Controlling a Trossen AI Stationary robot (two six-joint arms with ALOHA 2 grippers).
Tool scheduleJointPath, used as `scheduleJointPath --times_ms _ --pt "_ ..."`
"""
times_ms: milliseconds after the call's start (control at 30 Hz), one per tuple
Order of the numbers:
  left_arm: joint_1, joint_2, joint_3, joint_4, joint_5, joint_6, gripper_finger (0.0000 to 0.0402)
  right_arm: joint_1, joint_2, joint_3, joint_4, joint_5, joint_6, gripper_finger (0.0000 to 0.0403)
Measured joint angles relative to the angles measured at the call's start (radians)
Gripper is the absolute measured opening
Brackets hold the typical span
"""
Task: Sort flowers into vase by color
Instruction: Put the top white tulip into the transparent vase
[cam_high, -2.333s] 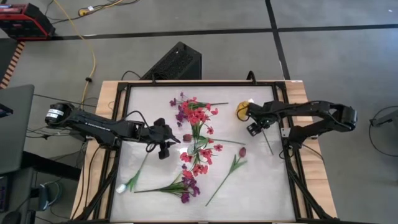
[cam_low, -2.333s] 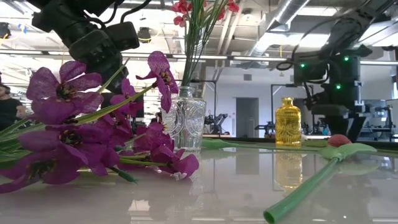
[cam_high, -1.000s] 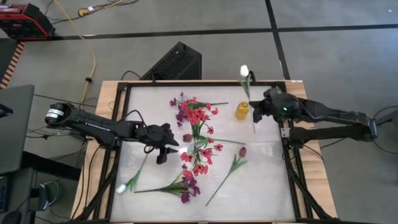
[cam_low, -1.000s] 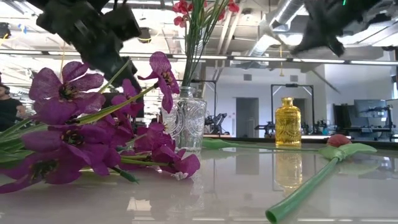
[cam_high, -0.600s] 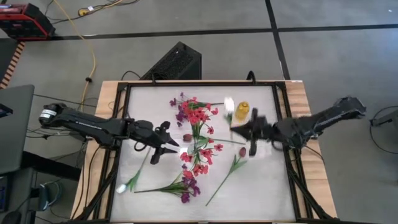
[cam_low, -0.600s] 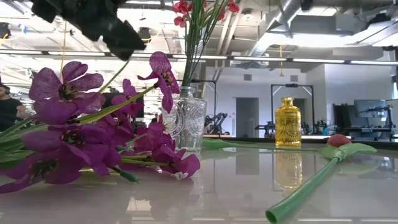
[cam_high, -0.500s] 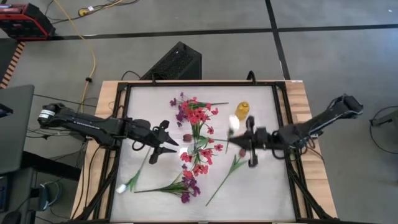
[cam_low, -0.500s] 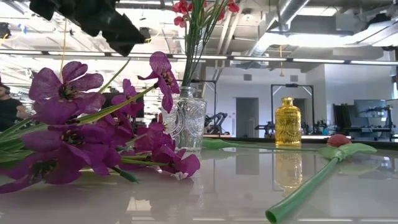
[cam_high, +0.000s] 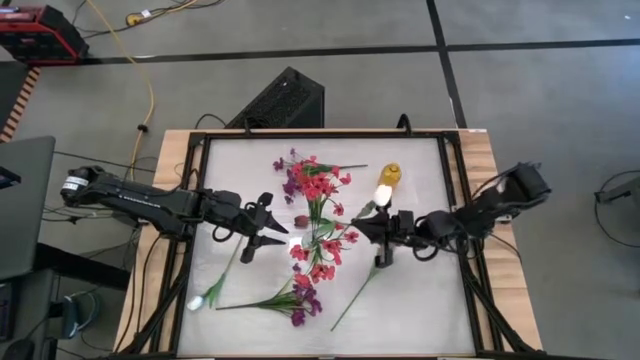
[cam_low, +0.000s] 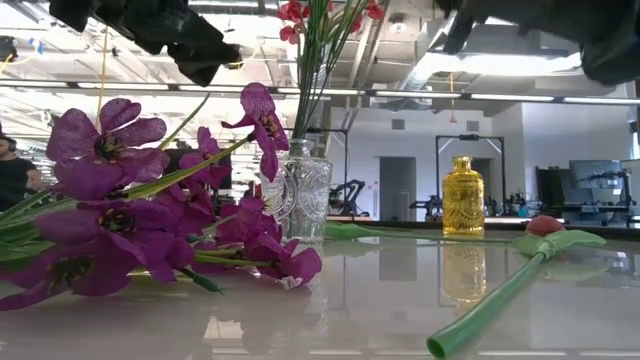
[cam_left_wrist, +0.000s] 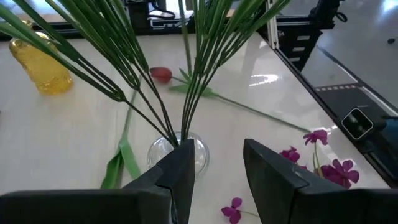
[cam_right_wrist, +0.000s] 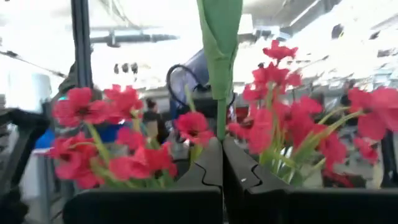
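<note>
— White is given as the colour of the table (cam_high: 250, 150); what is carried on it?

— Both dark arms are seen reaching in from the sides toward its middle. The left pincer (cam_high: 272, 238) is held above the table, just left of the clear glass vase (cam_low: 297, 200), with its fingers (cam_left_wrist: 180, 171) parted and nothing between them. From its wrist view the vase (cam_left_wrist: 177, 152) is seen straight ahead, filled with green stalks.

— And the other arm?

— The right pincer (cam_high: 372, 228) is found on the opposite side of that vase, just beside the red blossoms (cam_high: 318, 185). It is clamped on the thin green stalk (cam_right_wrist: 219, 37) of a flower; its whitish bud (cam_high: 383, 193) is seen raised, near the yellow vase (cam_high: 390, 174). Red blossoms (cam_right_wrist: 280, 118) fill the right wrist view around the closed fingers (cam_right_wrist: 208, 162).

— Where are the remaining flowers placed?

— The red-pink stems are stood in the clear vase. The yellow vase (cam_low: 463, 197) is seen with nothing in it, well apart from the clear one. Purple flowers (cam_low: 110, 200) are laid flat on the table at the near edge (cam_high: 300, 305). A long stem with a maroon bud (cam_low: 545, 225) is laid on the table too. A second whitish bud (cam_high: 197, 300) is left lying near the left frame of the table.
</note>
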Motion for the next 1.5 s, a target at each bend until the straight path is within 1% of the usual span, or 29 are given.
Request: scheduleJointPath --times_ms 100,200,267,333,467,767,1033,1500 --pt "0.0 0.0 0.0 0.0 -0.001 -0.001 0.0126 -0.023 0.059 0.03 -0.02 0.027 0.017 0.0018" --pt "0.0 0.0 0.0 -0.004 -0.016 -0.006 0.0126 -0.032 0.13 0.071 0.004 0.049 0.021 0.0018" --pt "0.0 0.0 0.0 -0.01 -0.035 -0.008 0.0126 -0.041 0.156 0.099 -0.015 0.058 0.003 0.0018" --pt "0.0 0.0 0.0 -0.018 -0.055 -0.008 0.0126 -0.047 0.178 0.122 0.005 0.055 -0.006 0.0018" --pt "0.0 0.0 0.0 -0.025 -0.059 -0.017 0.0126 -0.06 0.208 0.145 0.004 0.054 -0.001 0.0018" --pt "0.0 0.0 0.0 -0.027 -0.06 -0.012 0.0126 -0.068 0.244 0.187 0.004 0.05 0.017 0.0018" --pt "0.0 0.0 0.0 -0.052 -0.059 -0.015 0.0126 -0.074 0.275 0.195 -0.001 0.048 0.037 0.0018" --pt "0.0 0.0 0.0 -0.053 -0.058 -0.017 0.0126 -0.074 0.275 0.195 -0.148 0.053 0.055 0.0018"
